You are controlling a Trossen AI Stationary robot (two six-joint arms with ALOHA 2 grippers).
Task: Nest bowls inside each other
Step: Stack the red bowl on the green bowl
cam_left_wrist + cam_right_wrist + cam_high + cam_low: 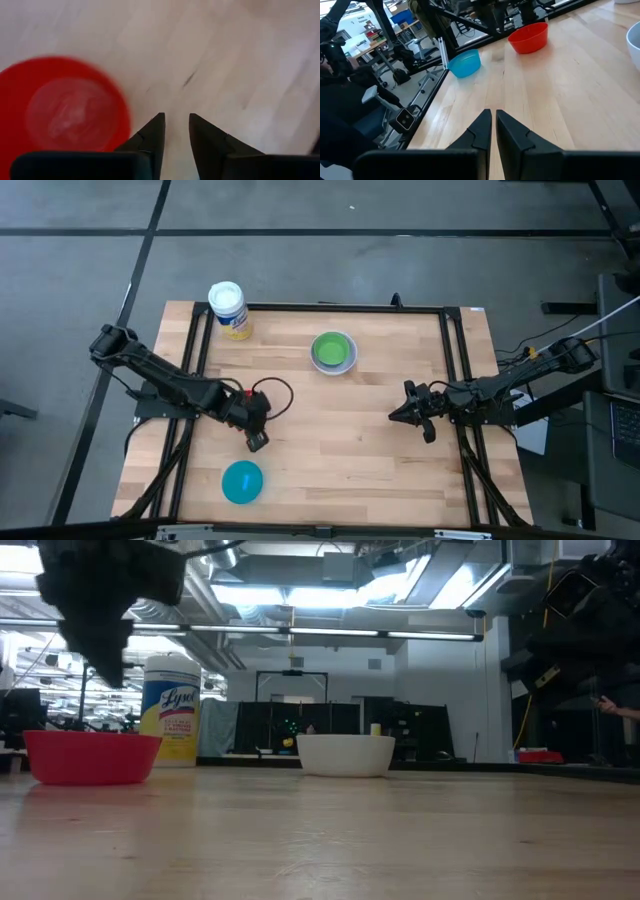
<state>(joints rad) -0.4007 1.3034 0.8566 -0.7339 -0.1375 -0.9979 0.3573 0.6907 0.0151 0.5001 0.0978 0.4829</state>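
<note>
Your left gripper (176,117) hangs over the table with its fingers parted by a narrow gap and nothing between them. The red bowl (62,112) sits upright and empty just off to one side of those fingers, not under the gap; the low view shows the gripper's dark bulk above the bowl's rim and clear of it. That sideways offset is what the coming move turns on. By my reading, you would need to shift across until one finger is inside the rim and the other outside. The bowl is round, so it has no long axis to line up with; any point on the rim should serve.

The red bowl is a shallow, glossy plastic dish with a paler scuffed base. The teal bowl (242,481) stands alone near the front edge on the left arm's side, apart from the red one. The green bowl (332,350) already sits inside the white bowl (349,361) towards the far edge, between the two arms; I can see no dark blue bowl.

Your left arm is much the nearer to both loose bowls. Your right gripper (493,112) waits at the right side of the table, its fingers pressed almost together and holding nothing.
</note>
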